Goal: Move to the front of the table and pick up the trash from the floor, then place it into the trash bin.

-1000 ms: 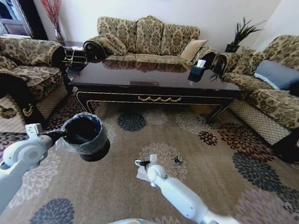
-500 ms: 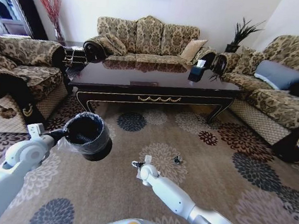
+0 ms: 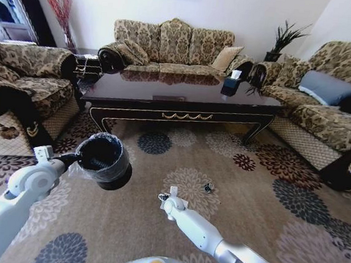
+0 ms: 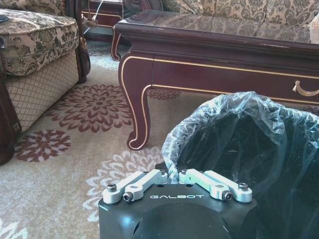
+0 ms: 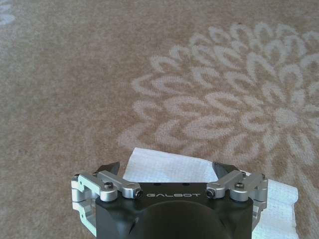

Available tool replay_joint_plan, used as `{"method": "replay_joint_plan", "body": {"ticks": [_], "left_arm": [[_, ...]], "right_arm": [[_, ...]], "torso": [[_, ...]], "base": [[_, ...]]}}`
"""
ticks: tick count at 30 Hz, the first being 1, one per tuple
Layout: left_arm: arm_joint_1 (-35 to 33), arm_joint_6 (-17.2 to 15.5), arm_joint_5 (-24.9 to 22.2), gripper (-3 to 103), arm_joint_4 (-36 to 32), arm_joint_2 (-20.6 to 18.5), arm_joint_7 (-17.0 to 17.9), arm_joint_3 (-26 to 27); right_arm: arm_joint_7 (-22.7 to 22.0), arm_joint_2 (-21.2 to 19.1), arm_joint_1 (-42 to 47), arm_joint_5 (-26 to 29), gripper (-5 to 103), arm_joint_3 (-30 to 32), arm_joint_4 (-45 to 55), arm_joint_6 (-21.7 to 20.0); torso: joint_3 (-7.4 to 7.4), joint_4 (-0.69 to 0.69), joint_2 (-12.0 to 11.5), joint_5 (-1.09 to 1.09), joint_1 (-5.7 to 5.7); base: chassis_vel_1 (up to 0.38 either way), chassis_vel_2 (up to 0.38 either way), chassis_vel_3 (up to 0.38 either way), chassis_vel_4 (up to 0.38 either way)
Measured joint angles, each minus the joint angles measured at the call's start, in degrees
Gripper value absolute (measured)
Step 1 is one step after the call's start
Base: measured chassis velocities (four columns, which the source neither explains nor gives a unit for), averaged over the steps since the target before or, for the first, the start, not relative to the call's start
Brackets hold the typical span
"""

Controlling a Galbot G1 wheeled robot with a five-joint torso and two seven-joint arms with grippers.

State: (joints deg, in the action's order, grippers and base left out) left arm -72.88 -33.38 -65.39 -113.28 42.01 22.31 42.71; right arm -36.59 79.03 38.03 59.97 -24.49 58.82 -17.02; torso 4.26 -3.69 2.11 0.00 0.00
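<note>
Since a moment ago, the right arm has moved down toward the floor, and the left arm with the bin has hardly moved. On the left, the left gripper (image 4: 178, 175) is pinched shut on the rim of the trash bin (image 3: 103, 159), right where the thin plastic bag puffs over the edge. It holds the small black bin up in the air above the floor (image 3: 136, 226). The bin is tipped so you can look into its dark inside. Behind it stands the long dark coffee table (image 3: 178, 98) with gold trim on its front and curved legs. In the left wrist view one curved leg of the coffee table (image 4: 135, 104) stands on the flower carpet just past the bin (image 4: 239, 149). More to the right, the right gripper (image 3: 165, 197) hangs low over a cream flower on the carpet. Its two fingers are spread wide apart. In the right wrist view a flat white paper square (image 5: 169, 172) lies on the carpet right under the right gripper (image 5: 168, 169), between the two open fingers (image 5: 110, 168). I cannot tell if the fingers touch the paper. A bit farther right, a small dark bit (image 3: 209, 187) lies on the same flower, near the gripper but apart from it.
</note>
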Motion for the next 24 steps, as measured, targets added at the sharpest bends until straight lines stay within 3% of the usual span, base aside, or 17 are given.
{"method": "replay_joint_plan", "body": {"ticks": [2, 7, 8, 10, 14, 20, 23, 24], "left_arm": [[0.0, 0.0, 0.0, 4, 0.0, 0.0, 0.0, 0.0], [0.0, 0.0, 0.0, 4, 0.0, -0.1, 0.0, -0.1], [0.0, 0.0, 0.1, 4, 0.0, -0.1, 0.0, -0.2], [0.1, 0.0, 0.1, 4, 0.0, -0.1, 0.0, -0.3], [0.3, 0.0, 0.1, 4, 0.1, -0.2, 0.0, -0.5], [0.4, 0.0, 0.1, 4, 0.2, -0.3, 0.0, -0.7], [0.5, 0.1, 0.3, 4, 0.3, -0.2, 0.0, -0.9], [0.5, 0.1, 0.4, 4, 0.4, -0.2, 0.0, -1.0]], "right_arm": [[0.2, 0.1, -0.1, -0.3, 102, 0.1, -0.5, 0.1], [0.3, 0.1, -0.2, -0.7, 91, 0.2, -0.9, 0.1], [0.3, 0.0, -0.2, -0.8, 80, 0.1, -0.9, 0.1], [0.3, -0.1, -0.2, -0.8, 80, 0.1, -0.9, 0.0], [0.0, -0.8, 0.2, -1.2, 58, -0.1, -0.2, -0.7], [-0.5, -1.6, 0.7, -1.3, 42, -0.3, 1.4, -0.9], [-0.8, -2.6, 1.2, -1.6, 26, -0.3, 3.4, -0.9], [-0.8, -2.9, 1.4, -1.8, 26, -0.2, 3.9, -0.7]], "torso": [[0.0, 0.01, 0.0, 0.0, 0.0], [0.0, 0.0, 0.0, 0.0, 0.0], [0.0, 0.0, 0.0, 0.0, 0.0], [0.0, 0.0, 0.0, 0.0, 0.0], [0.0, 0.0, 0.0, 0.0, 0.0], [0.0, 0.0, 0.0, 0.0, 0.0], [0.0, 0.01, 0.0, 0.01, 0.0], [0.0, 0.01, 0.0, 0.0, 0.0]], "base": [[0.0, 0.0, 0.0, 0.0], [0.0, 0.0, 0.0, 0.0], [0.0, 0.0, 0.0, 0.0], [0.0, 0.0, 0.0, 0.0], [0.0, 0.0, 0.0, 0.0], [0.0, 0.0, 0.0, 0.0], [0.0, 0.0, 0.0, 0.0], [0.0, 0.0, 0.0, 0.0]]}}
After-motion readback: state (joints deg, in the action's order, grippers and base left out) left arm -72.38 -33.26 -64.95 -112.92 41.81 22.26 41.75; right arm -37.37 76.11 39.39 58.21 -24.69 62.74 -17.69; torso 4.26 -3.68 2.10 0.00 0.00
